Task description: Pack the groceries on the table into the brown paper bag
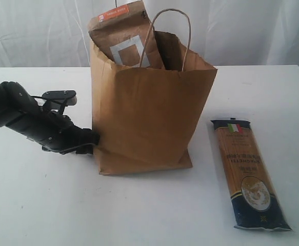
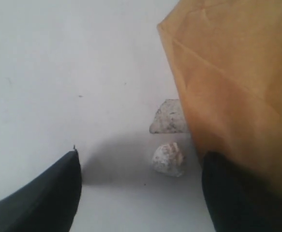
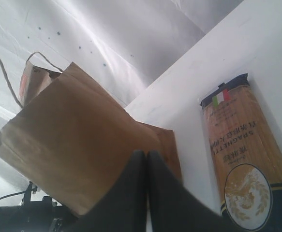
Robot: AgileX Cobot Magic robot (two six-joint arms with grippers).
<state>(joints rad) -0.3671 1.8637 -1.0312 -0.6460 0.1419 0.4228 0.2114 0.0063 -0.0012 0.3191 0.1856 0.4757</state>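
Black left claw [image 2: 141, 166]: jaws standing wide, gripping nothing. It is sitting low over the table with one finger [image 2: 237, 193] right at the bag's bottom corner and seeming to touch it. My read is that it's bracing the bag against sliding or tipping while loading.
Black right claw [image 3: 146, 154]: fingers pressing together, carrying nothing. It is hanging above the table, facing the bag and the pasta, and not showing in the exterior view.
Brown paper bag [image 1: 149, 113]: standing upright mid-table, mouth gaping open for drops from above.
Brown pouch with orange label [image 1: 123, 36]: already in the bag, leaning, its top poking out above the rim.
Spaghetti pack [image 1: 249, 174]: lying flat on the table right of the bag, clear of it. It is the only grocery showing outside, so likely the next pick. Being long, it's probably going in end-first.
Other groceries: none showing; bag interior hidden.
Table [image 1: 36, 205]: white; pale scuffs [image 2: 169, 159] or crumbs by the bag corner, can't tell which.
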